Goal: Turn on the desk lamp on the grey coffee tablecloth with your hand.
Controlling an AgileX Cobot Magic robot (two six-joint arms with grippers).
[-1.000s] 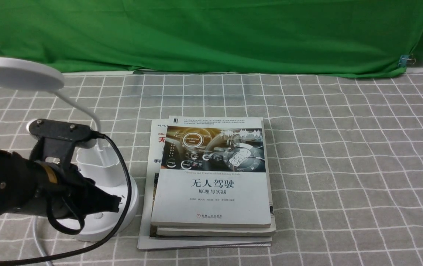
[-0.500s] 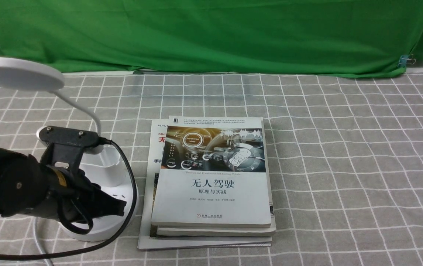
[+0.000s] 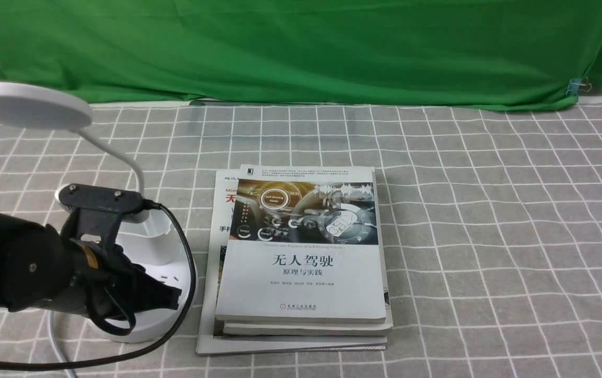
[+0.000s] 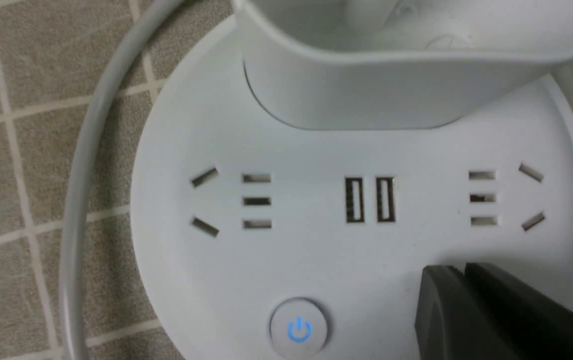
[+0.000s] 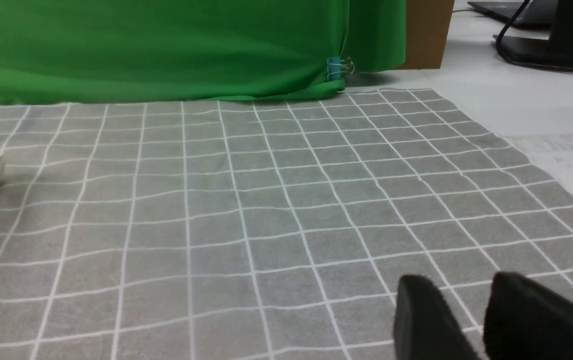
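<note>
One left pincer hovers over the desk lamp.

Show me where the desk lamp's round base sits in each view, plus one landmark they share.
Front view: the desk lamp base is at lower left, partly behind the left claw.
Left wrist view: it fills most of the picture, sockets facing the camera.
Right wrist view: not in it.
Shared landmark: the grey checked tablecloth.
</note>
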